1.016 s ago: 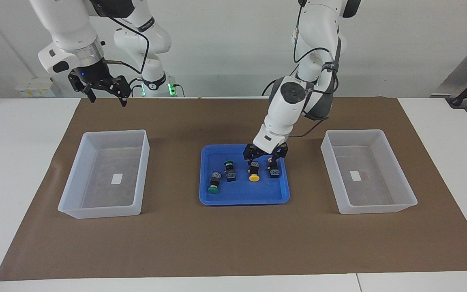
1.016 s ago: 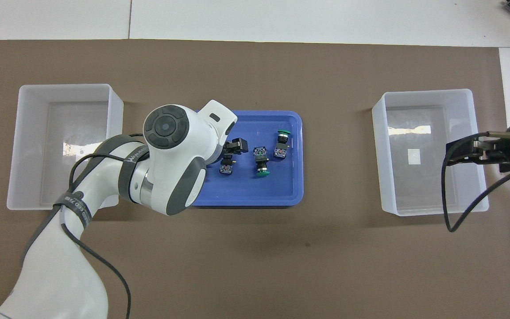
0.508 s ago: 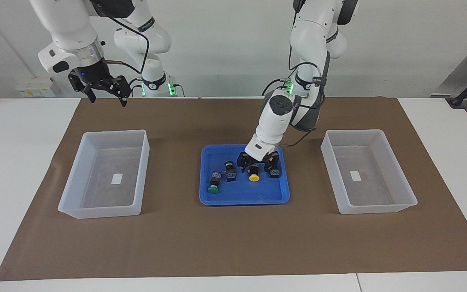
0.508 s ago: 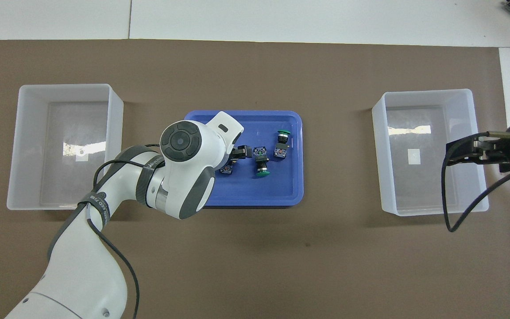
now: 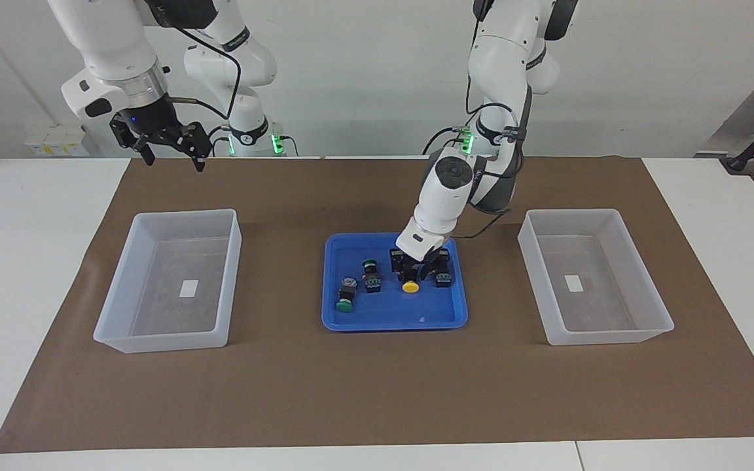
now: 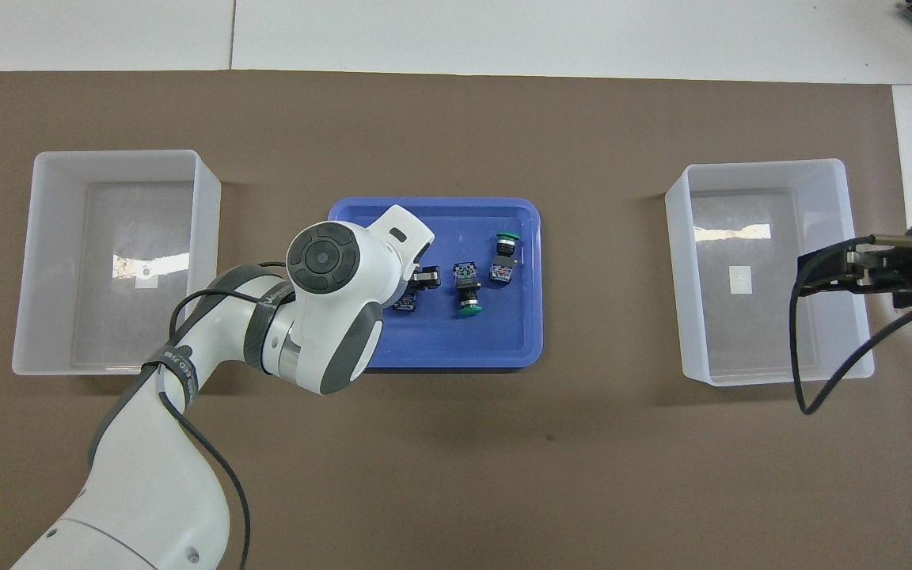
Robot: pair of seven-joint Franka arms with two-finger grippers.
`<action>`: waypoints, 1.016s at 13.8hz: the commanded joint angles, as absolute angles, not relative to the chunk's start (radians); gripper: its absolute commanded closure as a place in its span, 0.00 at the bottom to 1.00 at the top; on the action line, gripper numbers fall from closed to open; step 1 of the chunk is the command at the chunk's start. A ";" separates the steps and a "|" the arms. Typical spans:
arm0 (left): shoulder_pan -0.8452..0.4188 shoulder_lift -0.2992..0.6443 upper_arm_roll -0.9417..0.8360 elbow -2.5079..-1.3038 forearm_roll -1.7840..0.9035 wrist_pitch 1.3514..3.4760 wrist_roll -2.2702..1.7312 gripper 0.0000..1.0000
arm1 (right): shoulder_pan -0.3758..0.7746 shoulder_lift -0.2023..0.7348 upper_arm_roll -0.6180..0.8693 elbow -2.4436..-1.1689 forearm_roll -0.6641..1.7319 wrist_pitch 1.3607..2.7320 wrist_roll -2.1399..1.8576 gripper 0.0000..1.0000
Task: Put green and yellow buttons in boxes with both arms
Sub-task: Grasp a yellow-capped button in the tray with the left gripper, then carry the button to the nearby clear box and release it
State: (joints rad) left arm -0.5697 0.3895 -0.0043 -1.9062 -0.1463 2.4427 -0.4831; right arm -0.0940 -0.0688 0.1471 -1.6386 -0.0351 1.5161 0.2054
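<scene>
The yellow-capped button (image 5: 410, 281) lies on its side in the blue tray (image 5: 393, 319), its black body between the fingers of the left gripper (image 5: 416, 266), which is down in the tray; whether the fingers are closed onto it I cannot tell; just beside them, toward the left arm's end, sits a second button (image 5: 443, 279) whose cap colour I cannot make out; toward the right arm's end stand two green-capped buttons (image 5: 370, 273), (image 5: 345, 296); both translucent boxes (image 5: 171, 281), (image 5: 592, 275) flank the tray, well apart from the fingers; the right gripper (image 5: 169, 145) waits raised over the brown mat (image 5: 377, 392), its fingers spread with nothing between them.
</scene>
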 commanded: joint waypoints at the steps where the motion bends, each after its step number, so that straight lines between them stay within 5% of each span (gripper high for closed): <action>1: -0.578 0.379 0.009 -1.930 -0.149 2.461 -0.466 0.96 | -0.109 -0.091 0.152 -1.663 -0.006 1.525 0.179 0.00; 6: -0.568 0.380 0.011 -1.918 -0.140 2.447 -0.454 1.00 | -0.109 -0.091 0.152 -1.661 -0.006 1.525 0.179 0.00; 14: -0.376 0.341 0.020 -1.553 -0.135 1.961 -0.396 1.00 | -0.109 -0.091 0.152 -1.661 -0.006 1.525 0.179 0.00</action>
